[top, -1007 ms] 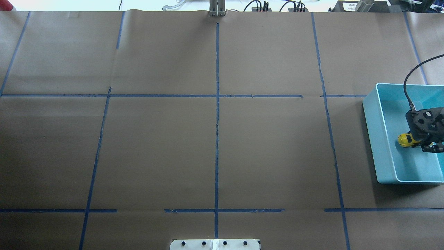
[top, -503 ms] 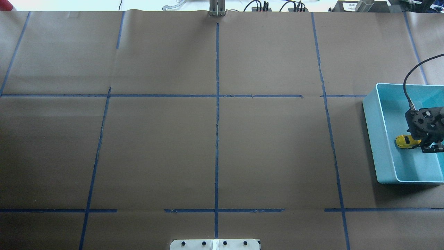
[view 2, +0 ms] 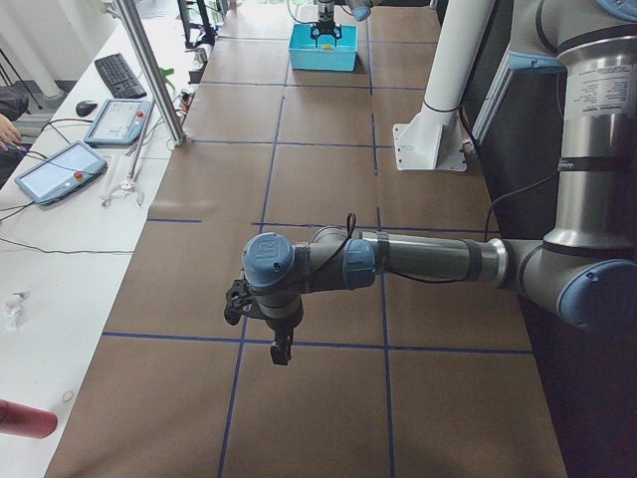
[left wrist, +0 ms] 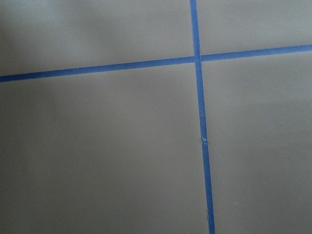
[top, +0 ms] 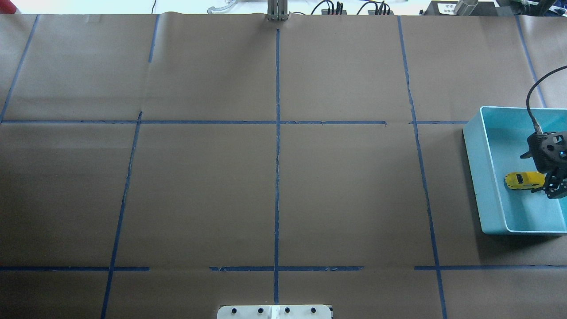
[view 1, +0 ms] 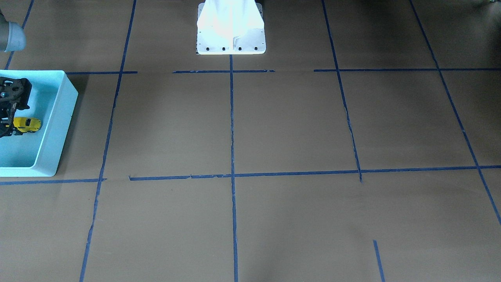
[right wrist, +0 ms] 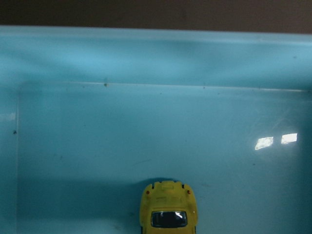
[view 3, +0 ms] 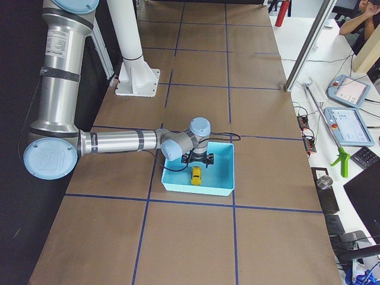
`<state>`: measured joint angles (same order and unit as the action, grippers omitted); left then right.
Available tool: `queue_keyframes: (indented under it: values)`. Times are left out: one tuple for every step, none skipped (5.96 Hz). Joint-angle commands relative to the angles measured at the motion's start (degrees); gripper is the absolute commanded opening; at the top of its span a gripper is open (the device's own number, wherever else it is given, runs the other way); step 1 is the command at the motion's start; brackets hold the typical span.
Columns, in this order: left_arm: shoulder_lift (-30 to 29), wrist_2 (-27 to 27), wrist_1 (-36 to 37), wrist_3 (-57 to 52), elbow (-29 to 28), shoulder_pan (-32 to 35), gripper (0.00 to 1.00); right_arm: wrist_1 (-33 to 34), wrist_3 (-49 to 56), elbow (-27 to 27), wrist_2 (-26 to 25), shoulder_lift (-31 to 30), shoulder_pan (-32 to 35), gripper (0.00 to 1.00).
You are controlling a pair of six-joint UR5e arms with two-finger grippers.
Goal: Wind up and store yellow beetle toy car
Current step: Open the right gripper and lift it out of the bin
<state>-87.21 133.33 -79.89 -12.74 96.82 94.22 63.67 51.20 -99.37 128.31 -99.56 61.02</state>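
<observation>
The yellow beetle toy car (top: 522,180) lies on the floor of the teal bin (top: 476,177), near its left wall. It also shows in the front view (view 1: 28,124), the right side view (view 3: 196,175) and the right wrist view (right wrist: 168,209). My right gripper (top: 553,188) hangs open inside the bin, just right of the car and apart from it. No finger shows in the right wrist view. My left gripper (view 2: 282,354) hangs over bare table at the robot's left end. It shows only in the left side view, so I cannot tell its state.
The bin (view 1: 58,117) sits toward the table's right end, and its walls (right wrist: 156,53) surround the car. Brown paper with blue tape lines (left wrist: 199,122) covers the table. The robot's white base (view 1: 231,35) stands at mid-table. Tablets and cables (view 3: 350,119) lie beyond the far edge.
My right gripper has let go of the car and drawn back to the right. The car now lies level on the bin floor, free of the fingers.
</observation>
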Motion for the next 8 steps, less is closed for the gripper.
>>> queue_keyframes:
  values:
    - [-0.15, 0.00, 0.00, 0.00, -0.05, 0.00, 1.00, 4.67, -0.05, -1.53, 6.39, -0.19, 7.49, 1.00]
    - [0.02, 0.00, 0.00, 0.00, -0.05, 0.00, 1.00, 19.07, -0.22, -1.36, 6.86, 0.94, 12.05, 1.00]
    - [-0.15, 0.00, 0.00, 0.00, -0.40, 0.00, 1.00, 30.44, -1.79, -1.36, 6.51, 3.73, 18.19, 1.00]
    - [-0.41, -0.09, 0.00, 0.00, -0.75, 0.00, 1.00, 36.90, -11.20, -2.92, 6.69, 4.54, 22.95, 1.00]
    - [-0.41, -0.09, -0.09, 0.00, -0.84, 0.00, 1.00, 38.80, -21.56, -3.98, 6.51, 5.33, 25.00, 1.00]
    - [-0.50, -0.09, -0.09, 0.00, -0.76, 0.00, 1.00, 39.08, -26.98, -3.65, 5.55, 4.56, 27.02, 1.00]
    - [-0.59, -0.09, -0.09, 0.00, -0.67, 0.00, 1.00, 38.90, -36.08, -3.82, 5.54, 2.55, 33.65, 1.00]
    - [-0.59, -0.09, -0.09, 0.00, -0.67, 0.00, 1.00, 38.90, -44.00, -4.25, 4.15, 2.18, 34.50, 1.00]
